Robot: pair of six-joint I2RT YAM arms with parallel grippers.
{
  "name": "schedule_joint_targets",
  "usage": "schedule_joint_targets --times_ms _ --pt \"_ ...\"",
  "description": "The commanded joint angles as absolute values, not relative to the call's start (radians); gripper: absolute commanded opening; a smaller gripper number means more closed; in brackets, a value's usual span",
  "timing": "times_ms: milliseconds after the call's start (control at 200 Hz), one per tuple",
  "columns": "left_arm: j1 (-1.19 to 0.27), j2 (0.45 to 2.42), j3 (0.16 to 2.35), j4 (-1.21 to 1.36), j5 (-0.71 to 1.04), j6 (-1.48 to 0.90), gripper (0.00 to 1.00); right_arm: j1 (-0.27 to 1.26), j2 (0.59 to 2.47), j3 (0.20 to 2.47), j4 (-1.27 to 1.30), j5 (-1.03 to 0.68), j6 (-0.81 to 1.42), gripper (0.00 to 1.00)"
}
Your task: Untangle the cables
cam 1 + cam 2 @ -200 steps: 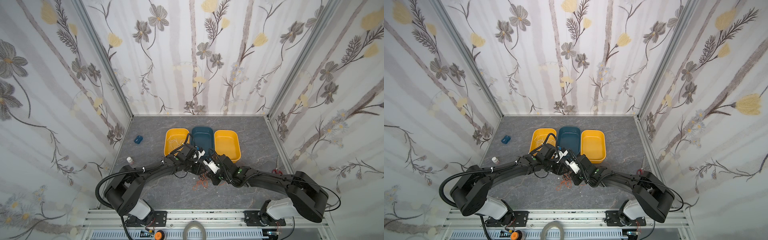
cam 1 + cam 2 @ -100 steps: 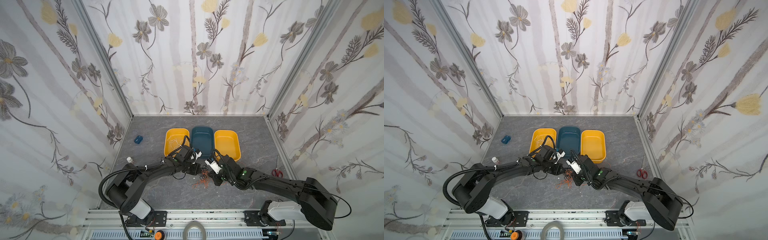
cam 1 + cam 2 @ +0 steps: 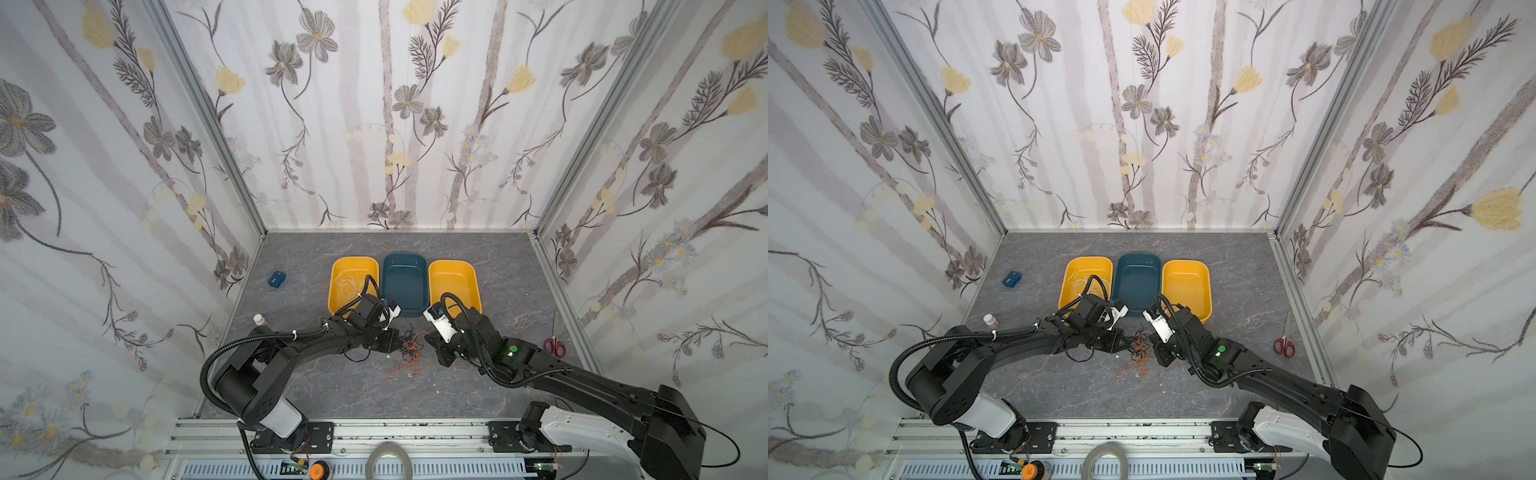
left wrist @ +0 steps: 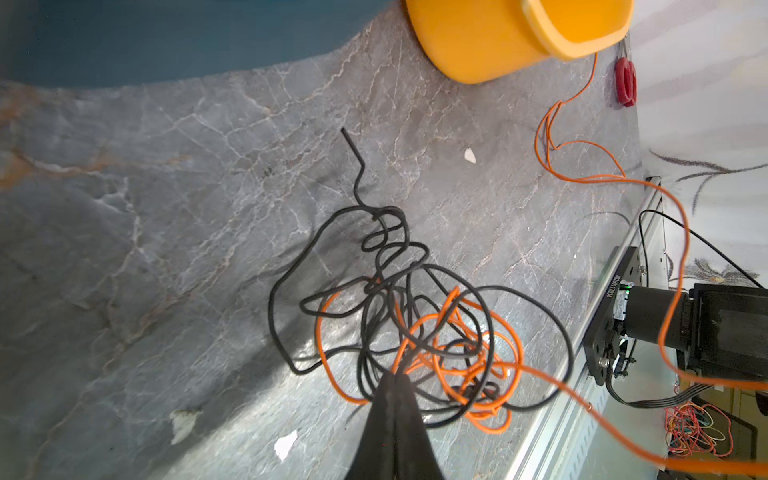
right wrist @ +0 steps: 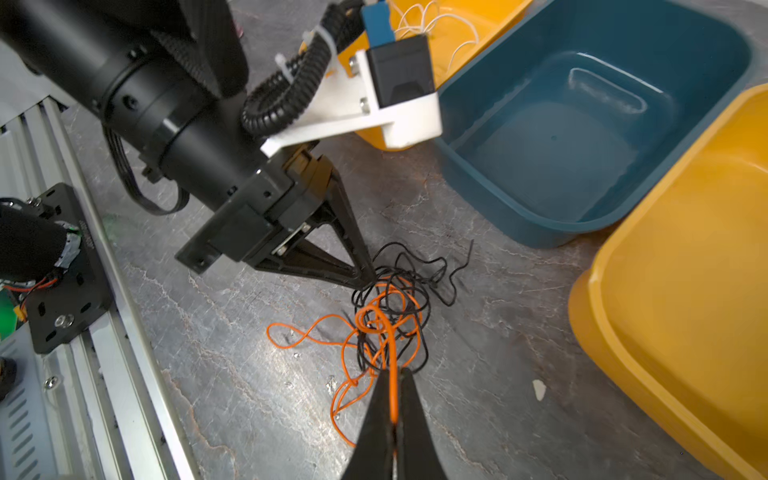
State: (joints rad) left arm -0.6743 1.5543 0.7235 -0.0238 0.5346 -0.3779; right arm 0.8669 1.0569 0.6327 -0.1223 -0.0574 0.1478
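A tangle of black and orange cables (image 3: pixel 409 349) (image 3: pixel 1140 351) lies on the grey table in front of the trays. My left gripper (image 3: pixel 397 342) (image 4: pixel 395 376) is shut at the tangle's left side, with its tips pinching a black cable (image 4: pixel 374 257). Orange strands cross right at those tips. My right gripper (image 3: pixel 429 340) (image 5: pixel 392 372) is shut on the orange cable (image 5: pixel 388 332), which runs straight up between its fingers. Thin white cables (image 3: pixel 349 282) lie in the left yellow tray (image 3: pixel 334 286). In the right wrist view the left gripper (image 5: pixel 368 282) touches the black loops.
A blue tray (image 3: pixel 405 259) and a second yellow tray (image 3: pixel 453 264) stand behind the tangle. Red scissors (image 3: pixel 555 347) lie at the right edge. A small blue object (image 3: pixel 276 279) and a white bottle (image 3: pixel 258 319) sit at the left. The metal rail (image 5: pixel 104 332) borders the front.
My left gripper has closed on the tangle. The two grippers have drawn apart, the right one moving right with the orange cable, and the bundle is now spread between them.
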Motion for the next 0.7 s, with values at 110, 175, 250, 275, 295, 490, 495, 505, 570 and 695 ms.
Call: schedule_joint_targets --times_ms 110,175,250,275,295,490,495,505,570,695 --pt "-0.668 1.53 0.695 -0.001 0.521 -0.391 0.0 0.828 0.966 0.667 -0.185 0.059 0.196 0.0" --pt "-0.666 1.524 0.686 -0.004 0.514 -0.394 0.0 0.812 0.931 0.684 -0.212 0.087 0.211 0.0" --pt "-0.663 1.517 0.678 -0.005 0.51 -0.399 0.0 0.789 0.89 0.702 -0.24 0.109 0.23 0.0" --pt "-0.662 1.516 0.676 -0.004 0.509 -0.4 0.0 0.786 0.877 0.709 -0.251 0.114 0.237 0.0" --pt "-0.66 1.512 0.673 -0.004 0.508 -0.399 0.0 0.786 0.866 0.714 -0.258 0.115 0.243 0.0" --pt "-0.658 1.49 0.671 -0.006 0.509 -0.409 0.0 0.715 0.818 0.773 -0.324 0.032 0.262 0.0" --pt "-0.658 1.491 0.672 -0.006 0.51 -0.41 0.0 0.715 0.818 0.775 -0.325 0.031 0.264 0.0" --pt "-0.658 1.489 0.673 -0.005 0.512 -0.412 0.0 0.715 0.818 0.778 -0.33 0.03 0.264 0.0" --pt "-0.659 1.486 0.683 -0.014 0.515 -0.416 0.0 0.715 0.816 0.799 -0.344 -0.002 0.265 0.0" --pt "-0.662 1.468 0.702 0.006 0.538 -0.426 0.04 0.715 0.838 0.847 -0.366 -0.152 0.264 0.0"
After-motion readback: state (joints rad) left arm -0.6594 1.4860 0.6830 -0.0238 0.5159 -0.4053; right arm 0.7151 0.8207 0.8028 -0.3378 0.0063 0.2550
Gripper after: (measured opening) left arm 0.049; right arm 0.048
